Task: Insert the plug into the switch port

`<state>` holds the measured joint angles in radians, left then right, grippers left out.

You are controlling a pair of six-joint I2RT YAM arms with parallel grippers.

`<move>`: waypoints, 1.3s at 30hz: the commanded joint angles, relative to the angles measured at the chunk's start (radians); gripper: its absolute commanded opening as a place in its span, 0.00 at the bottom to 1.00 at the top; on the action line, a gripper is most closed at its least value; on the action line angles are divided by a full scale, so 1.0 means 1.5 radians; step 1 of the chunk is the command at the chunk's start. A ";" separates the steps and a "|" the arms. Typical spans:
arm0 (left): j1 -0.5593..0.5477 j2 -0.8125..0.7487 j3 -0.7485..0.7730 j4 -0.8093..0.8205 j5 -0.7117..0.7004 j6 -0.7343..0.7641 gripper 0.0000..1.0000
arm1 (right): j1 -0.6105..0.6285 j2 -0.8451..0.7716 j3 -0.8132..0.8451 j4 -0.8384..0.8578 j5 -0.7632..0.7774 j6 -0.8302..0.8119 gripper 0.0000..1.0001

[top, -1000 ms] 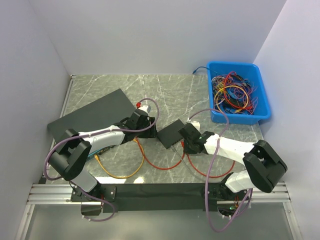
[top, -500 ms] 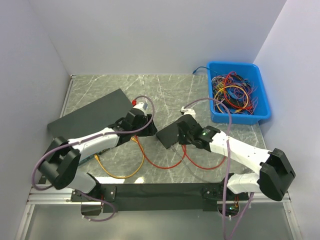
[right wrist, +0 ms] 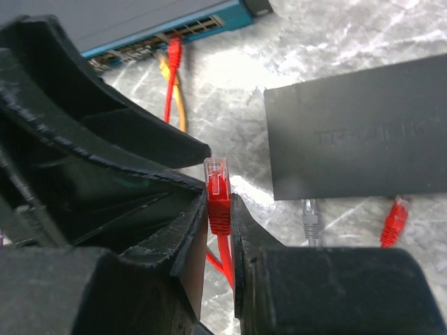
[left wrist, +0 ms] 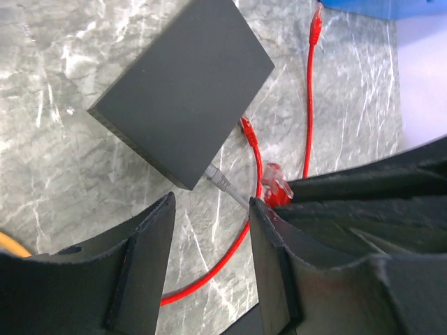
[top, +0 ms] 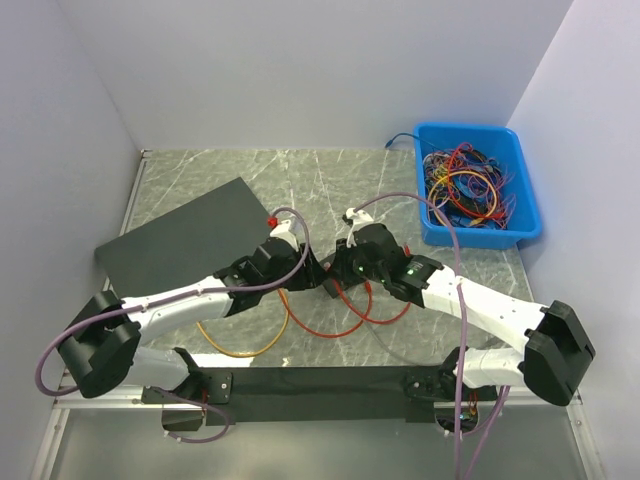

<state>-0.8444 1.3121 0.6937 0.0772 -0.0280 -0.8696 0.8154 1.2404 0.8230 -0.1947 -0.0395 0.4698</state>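
Grey marbled table point(top: 350, 175) between pale walls carries everything. At its middle the right gripper point(right wrist: 218, 209) has its jaws narrowed onto a red plug point(right wrist: 217, 183). The plug stands upright in the pinch with its clear tip poking past the fingertips, and its red cable point(right wrist: 225, 258) trails back between the fingers. Just left of it the left gripper point(left wrist: 209, 244) has its jaws apart with nothing between them. Through the gap only the table and a curve of red cable show. The two grippers nearly meet, tip to tip.

Just beyond them a small black box point(left wrist: 185, 91) lies flat on the table. A grey plug point(left wrist: 218, 178) and a second red plug point(left wrist: 246, 129) sit at its near edge. Whether they are seated in it I cannot tell.

Further left lies the switch point(top: 185, 235), a long dark slab with a blue front. Its row of ports point(right wrist: 199, 26) shows in the right wrist view, with a red lead point(right wrist: 173, 56) and an orange cable point(top: 240, 348) already plugged in. The held plug is well apart from that row and in no port.

At the far right stands a blue bin point(top: 465, 128). It holds a loose tangle of cables point(top: 465, 190) in red, orange, yellow and blue. One blue lead point(top: 400, 137) sticks out over its far left corner.
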 commanded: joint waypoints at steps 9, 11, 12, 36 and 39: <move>-0.013 -0.077 -0.008 0.023 -0.063 -0.065 0.51 | 0.009 -0.020 -0.008 0.049 -0.016 -0.004 0.00; -0.013 -0.098 -0.018 0.011 -0.081 -0.071 0.52 | 0.009 -0.022 -0.010 0.049 -0.013 -0.004 0.00; -0.012 -0.119 -0.022 0.001 -0.101 -0.073 0.54 | 0.009 -0.023 -0.013 0.050 -0.011 -0.002 0.00; -0.013 -0.076 -0.036 0.111 -0.042 -0.072 0.47 | 0.017 -0.048 -0.033 0.111 -0.066 0.026 0.00; -0.013 -0.071 -0.035 0.119 -0.047 -0.077 0.38 | 0.019 -0.049 -0.039 0.129 -0.090 0.026 0.00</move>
<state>-0.8589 1.1980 0.6338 0.1993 -0.1139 -0.9714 0.8326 1.1858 0.7765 -0.0910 -0.1284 0.5022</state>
